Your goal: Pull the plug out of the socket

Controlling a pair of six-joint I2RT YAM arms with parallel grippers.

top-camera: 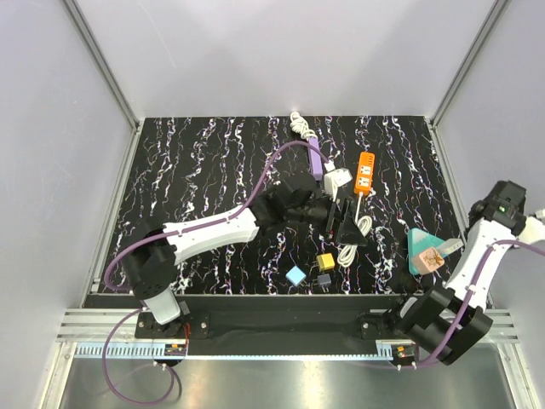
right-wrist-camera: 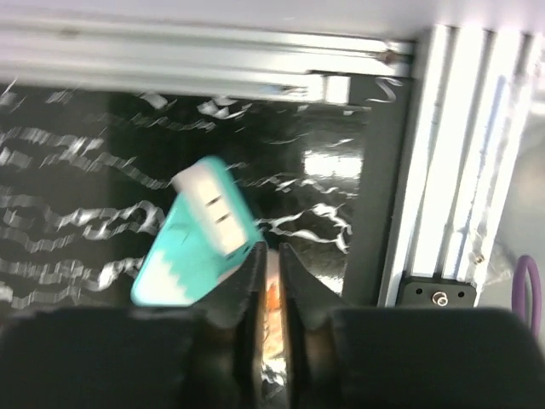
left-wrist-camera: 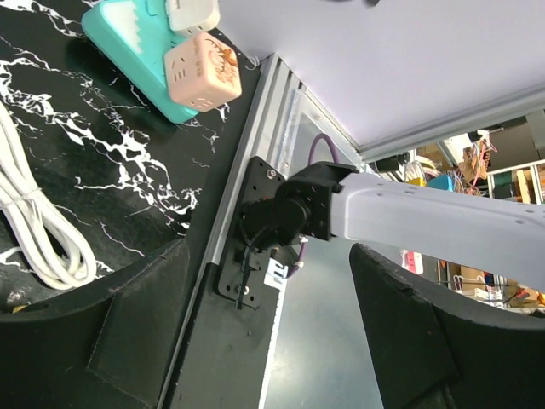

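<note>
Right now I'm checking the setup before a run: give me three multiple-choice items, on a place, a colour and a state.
1. Where is the teal socket? A far left corner; B beside the right arm; C far edge, centre.
2. What colour is the power strip nearest the white cable coil? A orange; B green; C black.
3. How is the left gripper? A shut; B open; C hidden.
B, it lies at the right by that arm; A, orange from above; B, its fingers stand wide apart.
</note>
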